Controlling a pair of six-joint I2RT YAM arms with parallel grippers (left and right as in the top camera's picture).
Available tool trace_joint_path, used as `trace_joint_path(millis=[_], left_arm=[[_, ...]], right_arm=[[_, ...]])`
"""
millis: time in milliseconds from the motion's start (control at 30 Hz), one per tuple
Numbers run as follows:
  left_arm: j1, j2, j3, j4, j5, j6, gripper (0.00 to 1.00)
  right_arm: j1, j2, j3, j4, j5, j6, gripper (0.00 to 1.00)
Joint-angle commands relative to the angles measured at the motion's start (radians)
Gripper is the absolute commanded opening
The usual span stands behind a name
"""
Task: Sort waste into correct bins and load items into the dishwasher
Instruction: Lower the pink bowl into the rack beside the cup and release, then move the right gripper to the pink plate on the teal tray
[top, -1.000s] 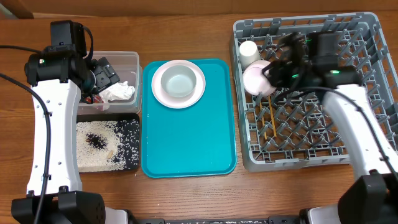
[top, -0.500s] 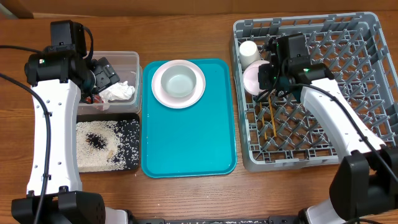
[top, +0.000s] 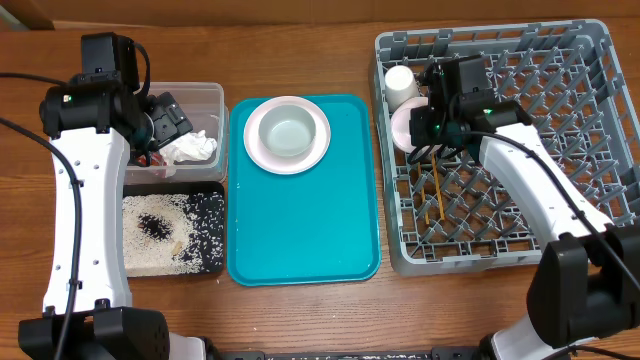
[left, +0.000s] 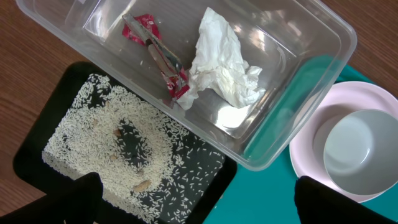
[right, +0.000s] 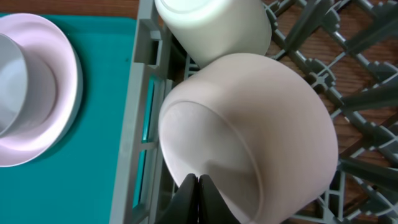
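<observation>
The pale pink bowl (right: 249, 137) is found in the dishwasher rack (right: 146, 93), in its left part near the far corner, touching the white cup (right: 211, 25) and close against the rack's wall. It is tipped rather than upright, with its rounded outside turned up towards the cameras. Being round, it has no long axis. Whether its mouth faces down or away cannot be told for sure.

At its lower edge the right claw (right: 198, 183) is seen with the fingers drawn together and only a hairline between them. No bowl wall is visible in that gap, so a grip on the rim cannot be confirmed. The chopsticks (top: 438, 195) lie on the rack floor just nearer than the bowl, their long axis running roughly near to far and slightly slanted.

The loading step is judged to be in hand, with this bowl being settled among the pegs. The plate (top: 255, 150) and the second bowl (top: 287, 130) standing on it remain on the teal tray (top: 300, 230). For the next move, the claw would need to be drawn clear without upsetting the cup, then opened for a rim grasp on the stacked bowl.

The left claw (left: 199, 186) is spread wide above the clear tub (left: 311, 37), in which the napkin (left: 224, 62) and wrapper (left: 158, 56) lie. The rice (left: 93, 137) is in the black tray (left: 37, 155).
</observation>
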Motion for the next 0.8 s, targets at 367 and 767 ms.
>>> trace_joint_path(millis=[367,767], left_arm=[[0.003,0.006,0.014,0.001,-0.006,0.008,1.00],[0.003,0.006,0.014,0.001,-0.006,0.008,1.00]], right_arm=[[-0.003,0.005,0.087,0.031,0.216,0.003,0.05],[0.003,-0.066,0.114,0.007,-0.164,0.047,0.15]])
